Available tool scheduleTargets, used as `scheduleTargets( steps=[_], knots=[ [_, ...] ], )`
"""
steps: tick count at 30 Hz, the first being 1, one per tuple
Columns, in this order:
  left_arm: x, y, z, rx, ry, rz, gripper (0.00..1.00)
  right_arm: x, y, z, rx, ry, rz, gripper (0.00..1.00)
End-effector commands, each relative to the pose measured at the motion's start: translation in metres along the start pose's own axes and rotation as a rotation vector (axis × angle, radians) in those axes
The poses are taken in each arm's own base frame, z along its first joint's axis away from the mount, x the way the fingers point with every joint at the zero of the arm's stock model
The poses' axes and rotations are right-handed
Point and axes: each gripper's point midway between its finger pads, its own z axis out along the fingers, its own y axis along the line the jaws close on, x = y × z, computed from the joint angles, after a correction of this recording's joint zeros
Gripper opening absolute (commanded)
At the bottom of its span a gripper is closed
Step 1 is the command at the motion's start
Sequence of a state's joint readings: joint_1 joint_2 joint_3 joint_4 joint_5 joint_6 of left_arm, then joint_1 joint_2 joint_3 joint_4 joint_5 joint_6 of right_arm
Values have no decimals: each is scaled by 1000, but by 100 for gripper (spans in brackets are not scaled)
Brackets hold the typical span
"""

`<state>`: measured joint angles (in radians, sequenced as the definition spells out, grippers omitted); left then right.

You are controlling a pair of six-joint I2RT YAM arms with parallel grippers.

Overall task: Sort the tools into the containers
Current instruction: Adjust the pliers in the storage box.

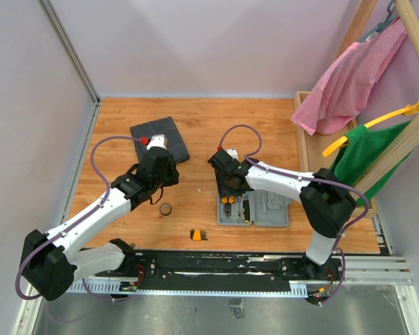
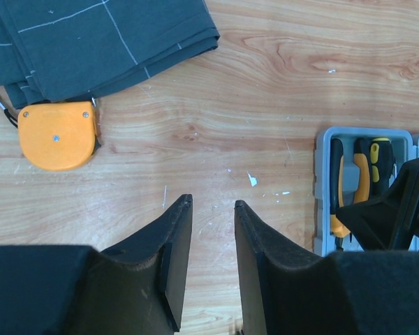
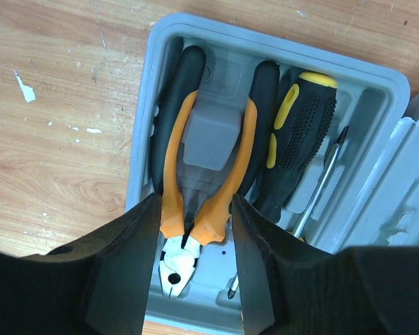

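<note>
The bench (image 1: 265, 125) ended at a wall (image 1: 28, 105) on the left and at the back. On the right stood a wooden rack (image 1: 304, 139) with a pink cloth (image 1: 356, 77) and a green cloth (image 1: 366, 153) hanging by it. A black rail (image 1: 216, 264) ran along the near edge. There was open bare wood at the back of the bench, and more between the dark folded cloth and the grey case (image 1: 265, 218).

The case lay open near the near edge, right of the middle. The dark cloth lay flat, further back and to the left.

The right tool (image 3: 195, 202) hung low over the left half of the case. Its 2 fingers stood on each side of the pliers (image 3: 169, 167), just above the metal nose. The pliers lay in their slot in the case. The fingers were very close to the orange handles, but I could not tell if they squeezed them. 1 black-and-yellow screwdriver (image 3: 304, 118) lay in the case just right of the pliers.

The left tool (image 2: 213, 202) was over bare wood, well apart from the case. Its fingers had a narrow gap and held nothing. The round orange piece (image 2: 56, 134) lay ahead and to its left, touching the dark cloth's edge.

The black tape ring (image 1: 165, 209) lay on the wood near the left arm. The small orange bit holder (image 1: 197, 234) lay near the rail, left of the case.
</note>
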<state>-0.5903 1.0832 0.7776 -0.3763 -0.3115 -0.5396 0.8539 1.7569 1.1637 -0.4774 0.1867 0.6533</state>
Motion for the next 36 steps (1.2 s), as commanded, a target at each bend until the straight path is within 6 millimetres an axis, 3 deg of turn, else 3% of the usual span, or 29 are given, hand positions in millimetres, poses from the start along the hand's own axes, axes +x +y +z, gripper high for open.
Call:
scheduleTargets(
  steps=[1,14,23,32,36],
  knots=[
    [-3,-1,0,10,-9,-15,35,7,3,6,20,32,-30,46],
    [0,0,2,-1,3,-22,36,62,-27,29,139,196,-75,41],
    [15,10,6,-46,37,-46,36,99,-46,42,181,284,-101,40],
    [24,18,8,-82,55,-62,40,124,-56,53,191,345,-130,39],
    [22,21,6,-93,49,-66,42,115,-52,46,164,309,-129,39]
  ],
)
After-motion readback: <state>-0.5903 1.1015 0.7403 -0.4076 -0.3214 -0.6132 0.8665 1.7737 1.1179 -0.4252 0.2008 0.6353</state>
